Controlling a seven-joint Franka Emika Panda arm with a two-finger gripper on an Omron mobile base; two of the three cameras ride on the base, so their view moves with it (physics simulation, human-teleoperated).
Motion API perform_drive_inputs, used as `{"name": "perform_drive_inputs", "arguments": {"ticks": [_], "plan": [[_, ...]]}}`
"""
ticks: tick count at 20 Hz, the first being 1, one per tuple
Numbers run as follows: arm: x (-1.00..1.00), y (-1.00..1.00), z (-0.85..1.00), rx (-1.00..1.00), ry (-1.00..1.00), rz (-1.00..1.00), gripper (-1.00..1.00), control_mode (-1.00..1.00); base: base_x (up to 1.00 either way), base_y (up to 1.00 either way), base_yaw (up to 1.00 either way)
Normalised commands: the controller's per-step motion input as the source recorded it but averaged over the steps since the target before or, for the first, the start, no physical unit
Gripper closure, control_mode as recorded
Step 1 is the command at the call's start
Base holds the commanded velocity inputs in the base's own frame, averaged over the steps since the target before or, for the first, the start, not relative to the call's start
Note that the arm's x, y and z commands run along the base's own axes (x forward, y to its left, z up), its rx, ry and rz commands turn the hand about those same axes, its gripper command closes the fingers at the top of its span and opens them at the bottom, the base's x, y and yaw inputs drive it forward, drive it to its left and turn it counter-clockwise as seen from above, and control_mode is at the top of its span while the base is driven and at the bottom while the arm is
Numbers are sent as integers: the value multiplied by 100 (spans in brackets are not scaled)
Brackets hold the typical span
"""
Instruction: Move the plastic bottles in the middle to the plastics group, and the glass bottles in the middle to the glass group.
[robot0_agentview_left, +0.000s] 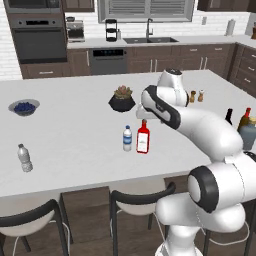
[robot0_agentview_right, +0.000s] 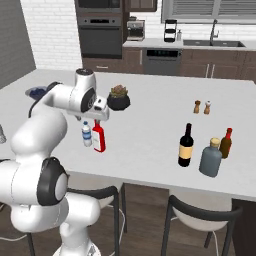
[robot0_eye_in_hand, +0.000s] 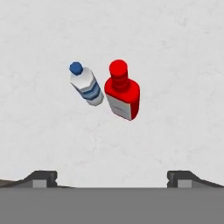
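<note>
**Wide-open gripper above two bottles set too close for comfort**

Gripper hanging high over the counter, jaws spread wide, nothing between them. Directly below: blue-label water bottle and flat red bottle, upright, just beside each other, a narrow gap between them. Wine bottle already standing just beside the jug and amber bottle at the right end. Grey-label bottle alone, well apart at the left end.

Likely next: descent on one of the pair. Main risk, as a judgement: too little room between them for a fingertip, so a jaw coming down on a neighbour's cap or shoulder and toppling it. A light plastic bottle, once knocked, apt to roll. Also possible: closing on both at once, or on the wrong one. Safer to straddle the chosen bottle with the jaws crosswise to the line of the pair. Red bottle flat-sided; grip across the broad face probably too wide.
</note>
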Motion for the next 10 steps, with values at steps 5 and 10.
{"name": "perform_drive_inputs", "arguments": {"ticks": [5, 10], "plan": [[17, 11, -22, -8, -4, 1, -100, -100, 0, 0, 0], [21, 6, -17, -7, -5, 0, -100, -100, 0, 0, 0]]}}
